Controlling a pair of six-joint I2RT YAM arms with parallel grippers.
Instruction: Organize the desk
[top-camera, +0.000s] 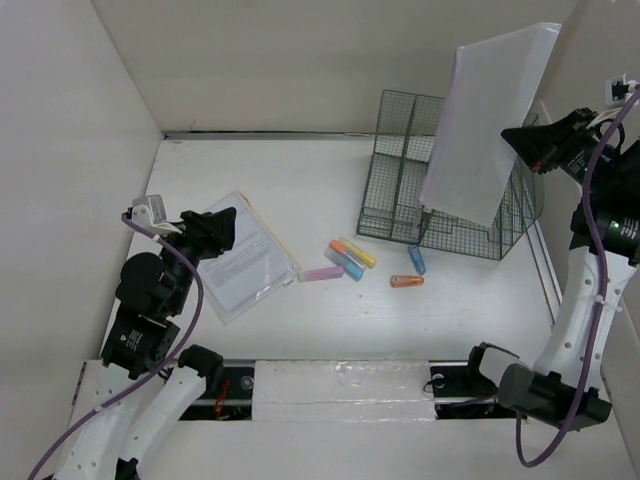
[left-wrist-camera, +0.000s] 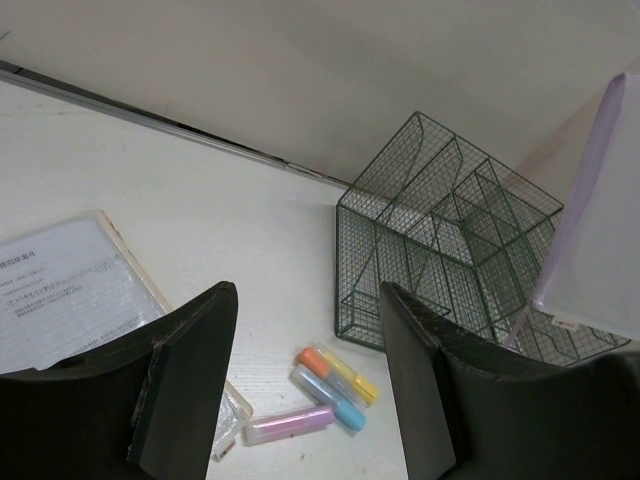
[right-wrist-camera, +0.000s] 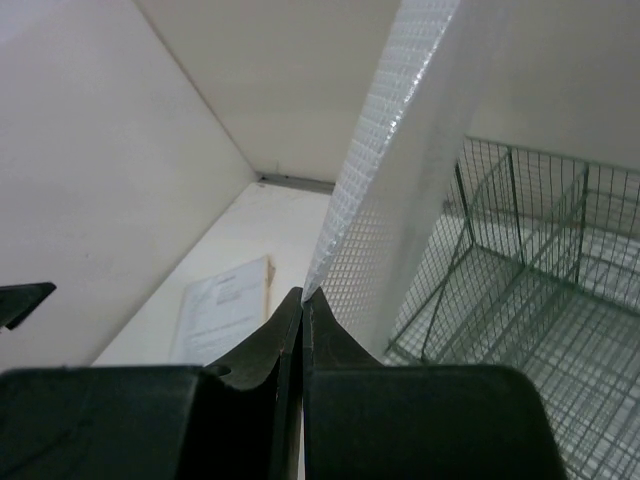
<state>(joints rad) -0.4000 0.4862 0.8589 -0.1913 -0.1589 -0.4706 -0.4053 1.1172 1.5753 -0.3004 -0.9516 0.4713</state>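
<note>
one white folder (top-camera: 490, 120) hangs pinched in the right claw (right-wrist-camera: 302, 300) over the wire rack (top-camera: 400, 170), apparently for filing; the left claw (left-wrist-camera: 307, 300) gapes empty.

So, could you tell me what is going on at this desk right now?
The right gripper is clamped on a white mesh folder, holding it tilted above the green wire organizer at the far right of the desk. The left gripper hovers open and empty by a plastic-sleeved document. Several highlighters lie loose between document and organizer.
</note>
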